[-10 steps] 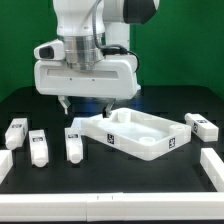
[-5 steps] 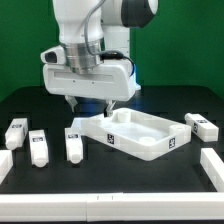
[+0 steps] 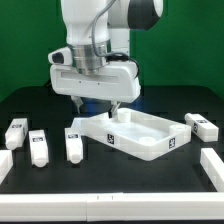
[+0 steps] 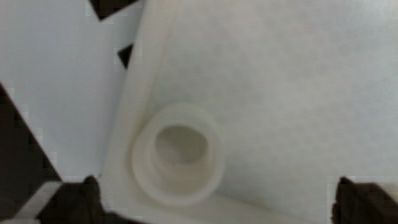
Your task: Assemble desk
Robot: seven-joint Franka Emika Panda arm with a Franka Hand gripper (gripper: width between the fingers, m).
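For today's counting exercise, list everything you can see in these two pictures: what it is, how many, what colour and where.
desk top: one, white, a rimmed tray lying on the table from the middle toward the exterior view's right
round socket: one, white, sunk into the desk top, seen in the wrist view
left leg blocks: three, white with small dark tags, lying side by side at the exterior view's left
right leg block: one, white, tagged, by the tray's right end
table: one, black
edge strips: white, along the near edge and both sides
wall: green, behind
robot arm: one, white, above the tray
gripper: one, open, empty, over the tray's left end
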